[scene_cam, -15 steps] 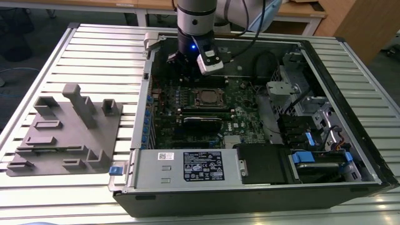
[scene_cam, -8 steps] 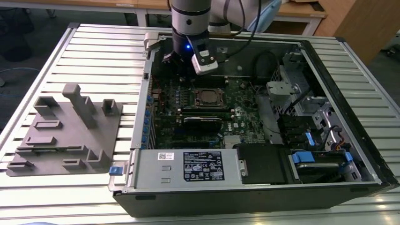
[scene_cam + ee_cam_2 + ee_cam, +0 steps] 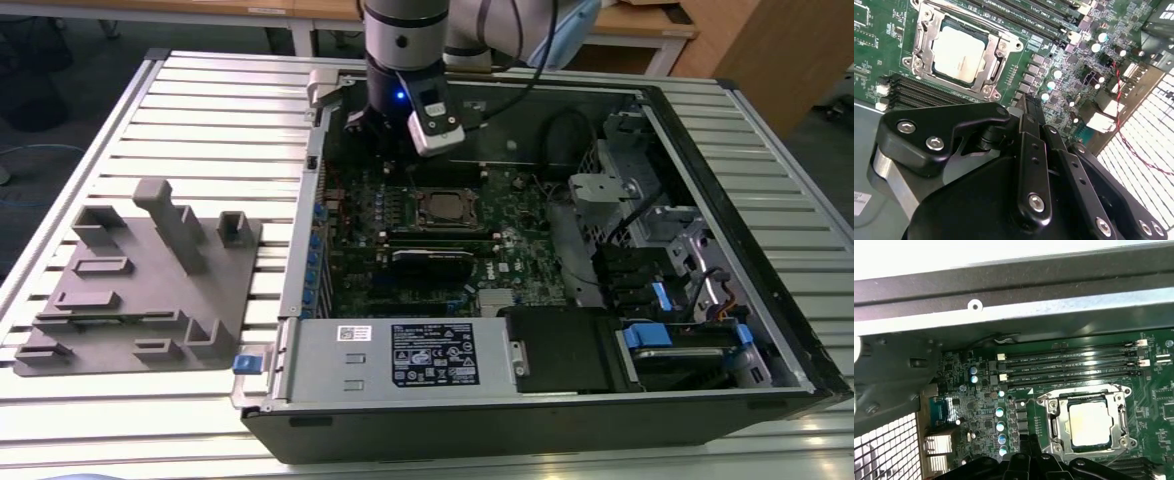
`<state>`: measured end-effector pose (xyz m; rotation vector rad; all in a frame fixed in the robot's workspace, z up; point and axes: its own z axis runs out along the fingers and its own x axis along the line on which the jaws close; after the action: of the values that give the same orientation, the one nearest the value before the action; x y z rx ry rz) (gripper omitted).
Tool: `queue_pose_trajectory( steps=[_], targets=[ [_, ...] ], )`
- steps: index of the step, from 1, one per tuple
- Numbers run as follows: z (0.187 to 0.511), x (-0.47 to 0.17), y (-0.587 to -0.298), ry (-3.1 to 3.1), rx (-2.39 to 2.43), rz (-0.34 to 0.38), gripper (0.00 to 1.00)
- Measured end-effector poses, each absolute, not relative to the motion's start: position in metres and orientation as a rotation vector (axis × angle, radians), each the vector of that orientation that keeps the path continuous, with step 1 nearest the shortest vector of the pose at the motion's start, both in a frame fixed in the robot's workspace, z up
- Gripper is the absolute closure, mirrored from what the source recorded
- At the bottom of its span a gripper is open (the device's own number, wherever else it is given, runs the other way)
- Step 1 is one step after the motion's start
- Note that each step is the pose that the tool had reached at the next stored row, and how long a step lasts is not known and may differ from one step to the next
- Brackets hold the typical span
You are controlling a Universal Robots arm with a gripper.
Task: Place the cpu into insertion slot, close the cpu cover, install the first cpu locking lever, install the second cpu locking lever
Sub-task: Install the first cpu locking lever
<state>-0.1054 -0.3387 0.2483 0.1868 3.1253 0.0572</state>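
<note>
1. The black robot gripper (image 3: 1028, 106) hangs over the green motherboard (image 3: 1064, 65), its tips pressed together and holding nothing.
2. The flat, square, silvery-tan cpu (image 3: 959, 47) sits in the small, square, metal-rimmed insertion slot (image 3: 990, 47), apart from the gripper.
3. The thin silver metal cpu cover (image 3: 924, 42) lies flat, framing the cpu.

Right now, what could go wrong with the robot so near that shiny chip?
The end effector hangs close to the cpu and its cover; coming down off-centre, it might scrape the cpu or bend the cover. Small capacitors stand right beside its tip and could get knocked.
</note>
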Motion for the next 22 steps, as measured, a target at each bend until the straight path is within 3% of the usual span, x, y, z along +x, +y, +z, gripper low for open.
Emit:
queue_pose_trajectory(
  steps=[9,13,18,22],
  targets=[
    [0.253,-0.105,-0.339,3.125,0.187,0.058,0.89],
    [0.253,-0.106,-0.34,3.126,0.187,0.136,0.89],
    [0.253,-0.114,-0.341,3.123,0.187,0.163,0.89],
    [0.253,-0.118,-0.341,3.12,0.187,0.231,0.89]
  ],
)
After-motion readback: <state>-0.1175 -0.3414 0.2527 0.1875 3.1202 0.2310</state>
